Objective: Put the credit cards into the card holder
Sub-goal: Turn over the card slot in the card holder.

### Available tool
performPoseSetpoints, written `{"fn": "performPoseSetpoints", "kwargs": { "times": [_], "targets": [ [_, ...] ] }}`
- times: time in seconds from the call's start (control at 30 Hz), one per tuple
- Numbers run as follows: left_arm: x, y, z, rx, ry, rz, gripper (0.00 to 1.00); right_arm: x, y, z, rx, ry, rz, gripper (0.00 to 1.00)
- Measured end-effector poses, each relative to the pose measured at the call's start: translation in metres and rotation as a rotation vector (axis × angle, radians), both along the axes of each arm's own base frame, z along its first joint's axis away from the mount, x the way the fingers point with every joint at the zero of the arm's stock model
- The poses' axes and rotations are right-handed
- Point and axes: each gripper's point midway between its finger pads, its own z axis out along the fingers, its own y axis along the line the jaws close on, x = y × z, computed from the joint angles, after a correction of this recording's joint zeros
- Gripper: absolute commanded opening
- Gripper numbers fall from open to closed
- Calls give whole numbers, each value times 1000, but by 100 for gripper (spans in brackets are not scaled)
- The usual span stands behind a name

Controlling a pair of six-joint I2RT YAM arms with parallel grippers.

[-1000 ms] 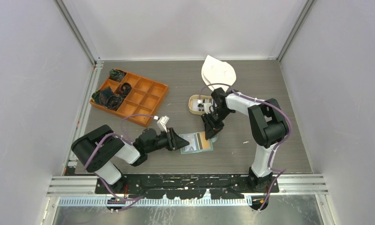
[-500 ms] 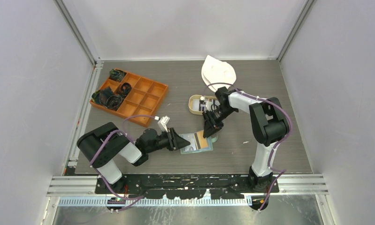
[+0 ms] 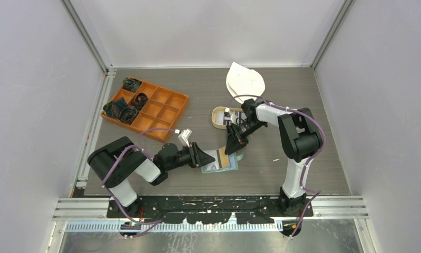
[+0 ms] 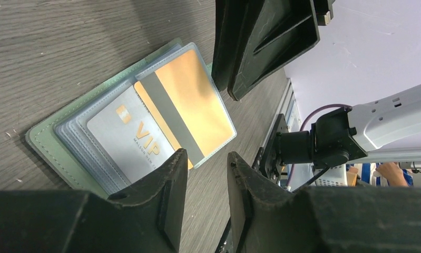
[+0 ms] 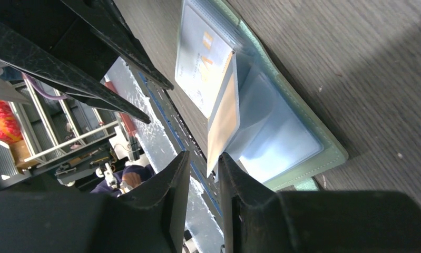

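The sage-green card holder lies open on the table between my grippers. A grey VIP card and a tan-gold card with a grey stripe sit in its pale blue pockets. In the right wrist view the pocket leaf with the gold card stands up off the holder, beside my right fingertip. My left gripper is at the holder's left edge, jaws a little apart and empty. My right gripper hovers at the holder's far right edge, jaws narrowly apart, nothing clamped. Other cards lie in the tan tray.
An orange compartment box with dark cord bundles stands at the back left. A white shell-shaped object lies behind the tray. Grey walls enclose the table on three sides.
My right gripper has tilted and drawn slightly left and back over the holder. My left gripper has edged a little right toward the holder. The holder has shifted slightly left.
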Motion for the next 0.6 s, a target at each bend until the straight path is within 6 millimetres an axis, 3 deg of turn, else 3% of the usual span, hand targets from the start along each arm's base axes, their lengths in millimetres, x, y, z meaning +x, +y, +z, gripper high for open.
{"fn": "performPoseSetpoints", "kwargs": {
  "times": [0.27, 0.43, 0.6],
  "targets": [
    [3, -3, -7, 29, 25, 0, 22, 0, 5, 5, 39, 26, -14, 33],
    [3, -7, -11, 88, 38, -6, 22, 1, 8, 8, 61, 41, -23, 33],
    [2, -10, -8, 127, 24, -8, 29, 3, 12, 9, 87, 53, -32, 34]
  ]
}}
